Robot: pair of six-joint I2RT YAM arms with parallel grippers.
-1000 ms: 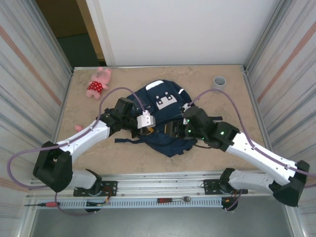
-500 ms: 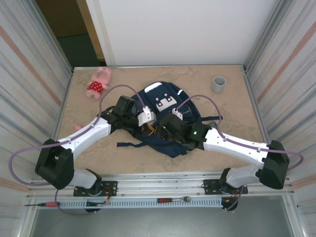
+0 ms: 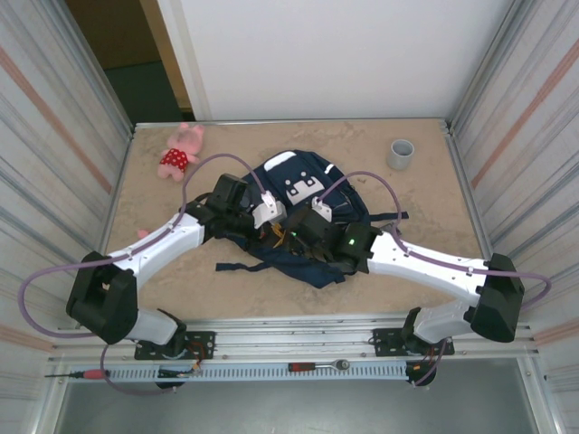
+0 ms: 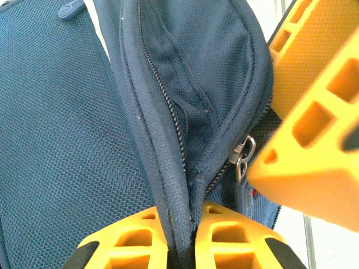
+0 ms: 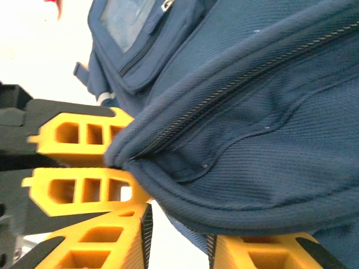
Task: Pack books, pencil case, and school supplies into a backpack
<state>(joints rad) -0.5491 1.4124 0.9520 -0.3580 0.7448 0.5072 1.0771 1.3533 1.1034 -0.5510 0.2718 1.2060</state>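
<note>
Where the beige stone-patterned counter (image 3: 425, 271) spreads between the corrugated metal walls, it carries a backpack, a plush toy and a cup. The large navy blue fabric backpack (image 3: 282, 170) lies about the middle of the counter, its top with the white patches towards the far edge and its loose straps trailing towards the near edge. Both arms reach in from the near edge and meet over the near half of the backpack.

The left tool (image 4: 180, 218) is clenched on the backpack: its two orange fingers (image 4: 134, 235) press together on the thick stitched seam beside the zip, and the fabric rises from between them. The right wrist view shows the same pinch from the side, at the end of a fold of the rim.

The right tool (image 5: 178, 227) sits just beside it at the same rim. Its jaws stand a little apart with the rolled blue edge lying across their tips; I cannot tell whether they grasp the fabric or merely touch it.

A pink plush toy in a red dotted dress (image 3: 178, 154) lies near the far left corner, well apart from the backpack. A small grey cup (image 3: 401, 152) stands upright near the far right corner. A small metal zip pull (image 4: 243, 157) hangs at the zip, just beside one finger of the right tool.
</note>
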